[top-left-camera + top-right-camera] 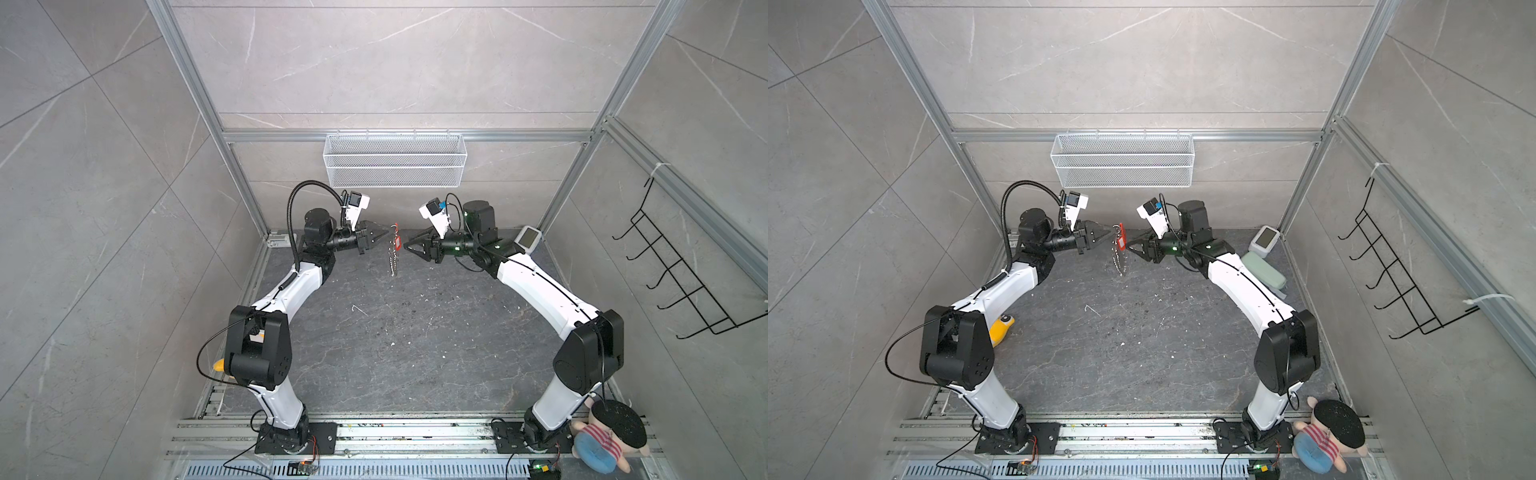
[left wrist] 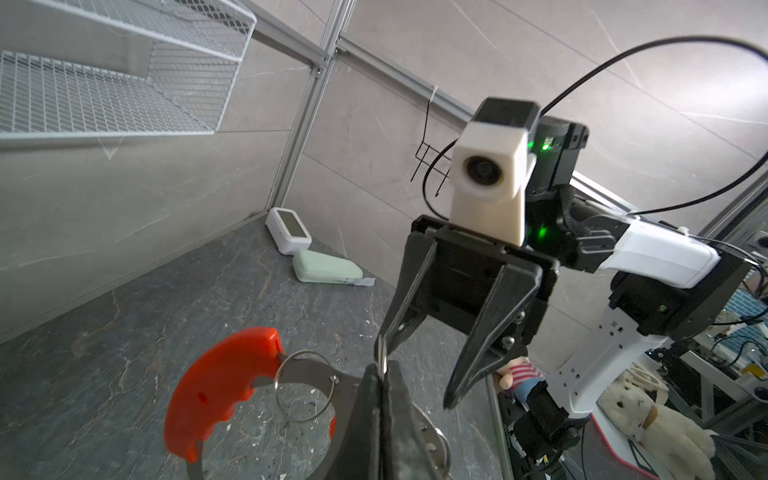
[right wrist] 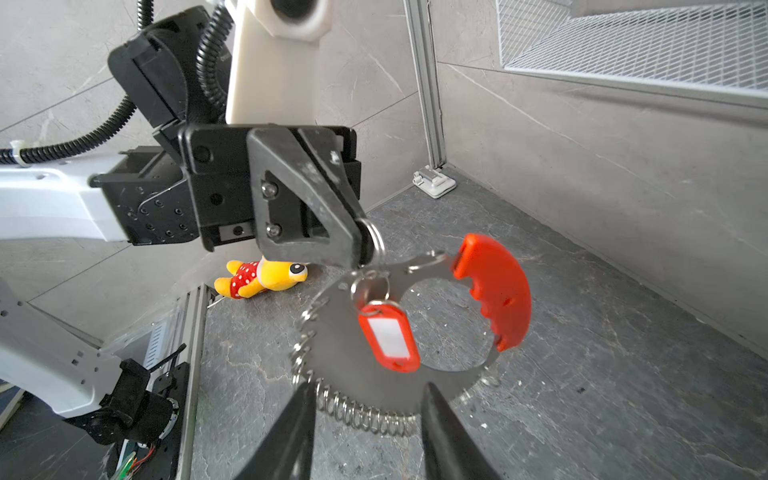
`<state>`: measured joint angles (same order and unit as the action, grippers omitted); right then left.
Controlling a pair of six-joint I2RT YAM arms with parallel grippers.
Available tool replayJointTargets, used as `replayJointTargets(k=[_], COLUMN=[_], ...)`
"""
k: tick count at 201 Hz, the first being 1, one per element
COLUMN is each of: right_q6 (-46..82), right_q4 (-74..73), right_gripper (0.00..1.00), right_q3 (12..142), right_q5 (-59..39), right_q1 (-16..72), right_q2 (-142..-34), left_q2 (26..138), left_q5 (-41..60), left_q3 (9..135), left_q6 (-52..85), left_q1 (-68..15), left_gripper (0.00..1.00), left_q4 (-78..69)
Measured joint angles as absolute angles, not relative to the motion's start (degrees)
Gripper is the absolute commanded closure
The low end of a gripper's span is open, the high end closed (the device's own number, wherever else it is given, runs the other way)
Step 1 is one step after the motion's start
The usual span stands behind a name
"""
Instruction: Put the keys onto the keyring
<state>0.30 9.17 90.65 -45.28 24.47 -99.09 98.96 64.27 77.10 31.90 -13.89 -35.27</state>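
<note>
Dangling over the counter (image 3: 582,374) from the left claw (image 3: 362,249), shut on a rim loop (image 3: 376,237), the stiff keyring (image 3: 345,357) carries the light keys (image 3: 390,337), probably best pinched across their flat faces; right claw (image 2: 417,373) part-open, empty.

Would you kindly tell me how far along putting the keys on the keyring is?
Looks nearly done: the keys already hang from a loop on the keyring. In hand: the left gripper is shut on a keyring loop, holding it in the air; the right gripper is open beside it. Left: perhaps passing it to the right gripper.
</note>
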Motion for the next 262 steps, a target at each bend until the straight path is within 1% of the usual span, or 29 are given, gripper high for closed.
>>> replayJointTargets(k=[49,103,116,128,133,148,156,162,197,222,262], right_q6=[0.54,1.83,2.22,2.61,2.76,3.33,3.86,4.05,4.62,4.75,3.36], right_q4=[6.55,5.58,5.21,4.89,4.84,4.78,4.91,4.89,3.95,3.99,6.17], right_gripper=[0.53,0.53,0.55,0.60,0.65,0.85,0.92,0.95,0.97,1.00,1.00], right_q3=[92.68,98.21,99.88,100.66,100.82,100.92,100.95,100.95,100.99,101.25,101.30], right_q5=[-45.87,-46.94,-47.37,-47.64,-47.77,-48.07,-48.21,-48.34,-48.21,-47.97,-46.19], right_q1=[24.47,24.80,25.23,25.76,25.98,26.59,26.96,27.24,28.23,28.23,28.23], right_q2=[-100.05,-102.45,-103.72,-104.64,-104.97,-105.67,-106.00,-106.19,-106.54,-106.54,-106.50], left_q2=[98.96,99.22,99.72,100.25,100.51,101.23,101.54,101.62,101.75,103.00,104.36], left_q5=[64.14,64.16,64.14,64.16,64.16,63.99,63.88,63.77,63.59,63.57,63.72], left_q3=[77.10,77.10,77.10,77.10,77.10,77.10,77.10,77.10,77.12,77.58,77.82], left_q6=[40.91,45.98,47.29,48.34,48.71,49.76,50.33,50.68,52.80,54.85,56.21], left_q1=[-13.89,-14.13,-14.24,-14.28,-14.28,-14.13,-14.11,-14.11,-14.15,-14.13,-14.15], left_gripper=[1.00,1.00,1.00,1.00,1.00,1.00,1.00,1.00,1.00,1.00,1.00], left_q4=[-45.39,-50.46,-52.01,-52.97,-53.34,-54.11,-54.52,-54.65,-56.97,-59.64,-60.80])
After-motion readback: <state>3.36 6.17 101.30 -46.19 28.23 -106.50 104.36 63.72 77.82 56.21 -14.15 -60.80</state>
